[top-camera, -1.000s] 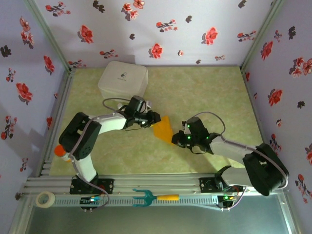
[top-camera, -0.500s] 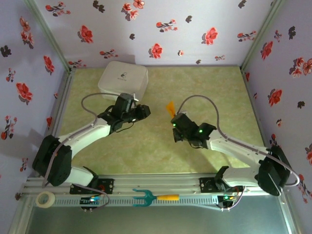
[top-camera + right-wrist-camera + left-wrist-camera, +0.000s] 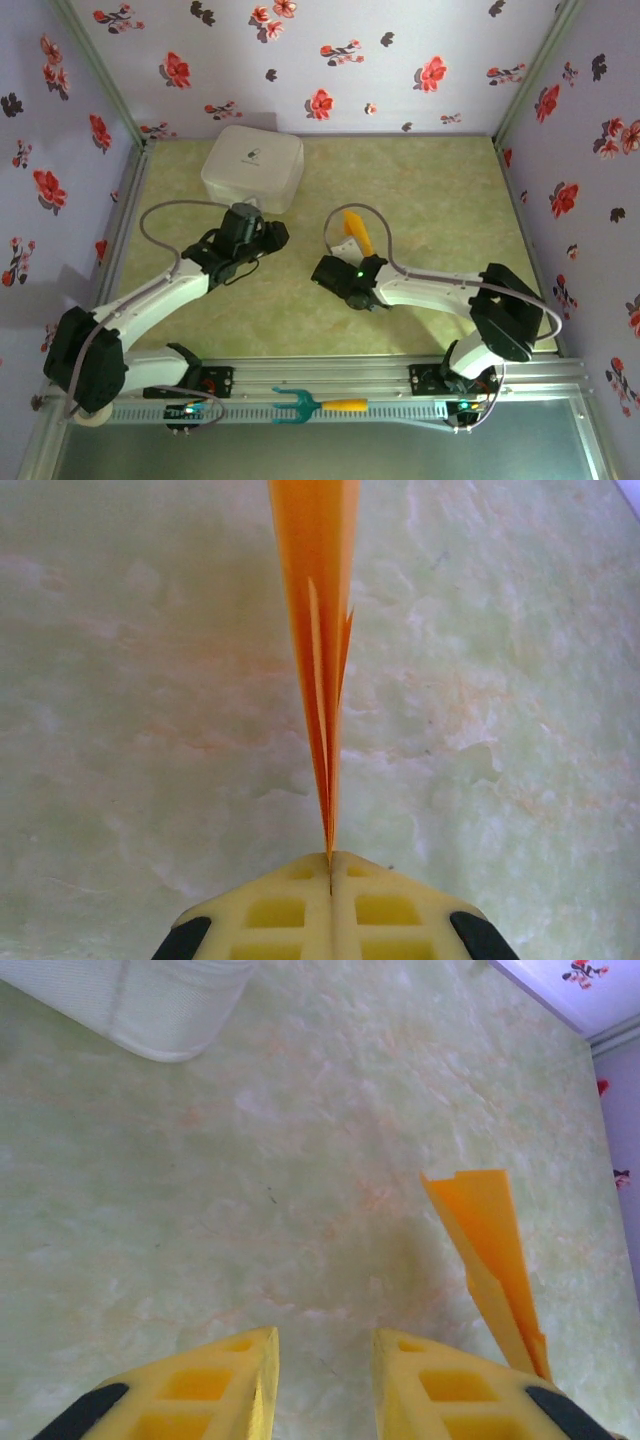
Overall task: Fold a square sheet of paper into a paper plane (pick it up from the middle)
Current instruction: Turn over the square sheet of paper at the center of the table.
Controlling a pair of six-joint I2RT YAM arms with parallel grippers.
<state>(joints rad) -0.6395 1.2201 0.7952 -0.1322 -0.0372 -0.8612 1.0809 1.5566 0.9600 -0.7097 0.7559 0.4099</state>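
Observation:
The paper plane (image 3: 354,231) is a narrow orange-yellow folded dart, held off the table near its middle. My right gripper (image 3: 349,256) is shut on its near end. In the right wrist view the folded layers of the plane (image 3: 318,630) run straight away from my shut right gripper (image 3: 331,858). My left gripper (image 3: 274,236) hangs to the left of the plane, apart from it. In the left wrist view my left gripper (image 3: 325,1345) stands open with only bare table between its fingers. There the plane (image 3: 490,1250) rises to the right of the right finger.
A white lidded box (image 3: 253,165) stands at the back left, its corner in the left wrist view too (image 3: 150,1000). A teal fork with an orange handle (image 3: 310,404) lies on the front rail. Flowered walls close in the green table (image 3: 430,190) on three sides.
My right gripper has turned with the plane, which now points away toward the back. My left gripper has drawn back to the left, away from the paper.

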